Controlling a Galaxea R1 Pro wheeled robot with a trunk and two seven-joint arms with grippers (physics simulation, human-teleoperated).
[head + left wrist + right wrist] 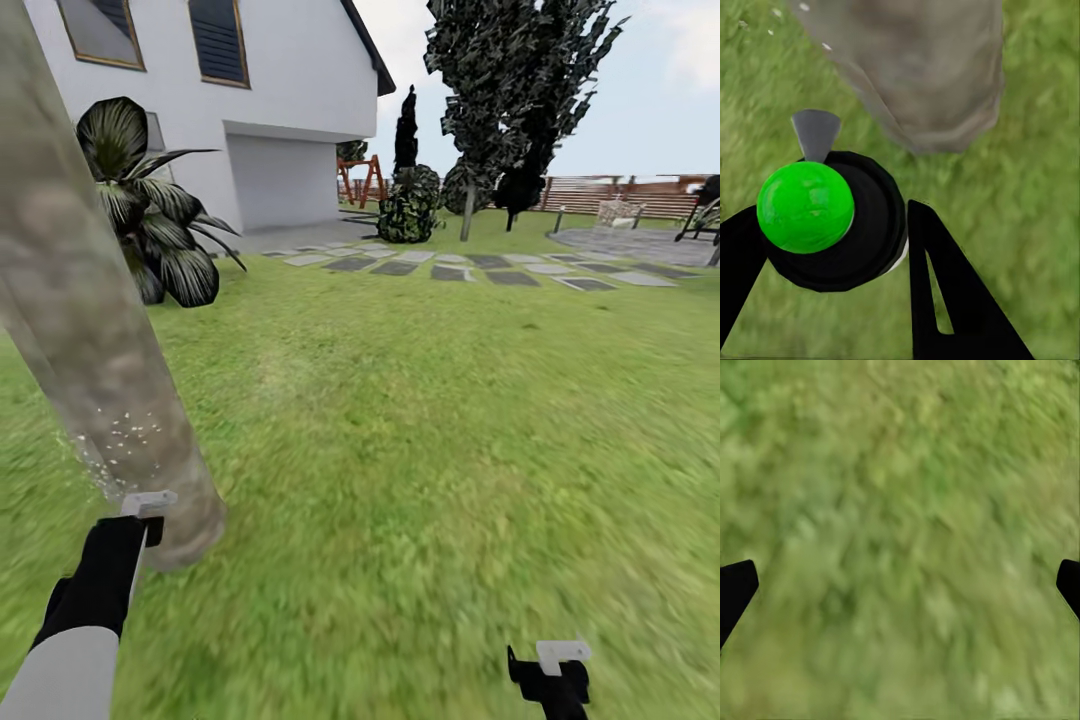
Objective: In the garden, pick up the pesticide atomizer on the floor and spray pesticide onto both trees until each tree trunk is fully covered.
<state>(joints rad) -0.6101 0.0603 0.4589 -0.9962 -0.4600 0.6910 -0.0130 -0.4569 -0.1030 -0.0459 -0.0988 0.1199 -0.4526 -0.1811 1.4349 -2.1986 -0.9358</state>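
From the head view, the tree trunk [90, 330] rises at the left, a thick mottled column leaning slightly, its long axis running from the top-left corner down to its foot in the lawn [430, 440]; white specks of pesticide [125, 440] dot the bark low down, just above the left gripper [148, 505]; that gripper sits right beside the base of the trunk, its dark forearm coming up from the lower-left corner; the right gripper [562, 655] hangs low at the bottom right, well apart from the trunk, over bare grass; to the right the lawn lies wide open up to the stepping stones [480, 268], the white house [270, 100] and the far fence [610, 195].

From the left wrist view, the two black fingers [952, 292] are clamped on the pesticide atomizer [832, 221], a black round body topped by a bright green ball; its grey nozzle [815, 133] points toward the trunk's foot [922, 75], which stands near on the grass; a few white specks show beside it.

From the right wrist view, the fingertips [735, 589] stand wide apart at the frame's two edges, holding nothing, with blurred grass [900, 532] between.
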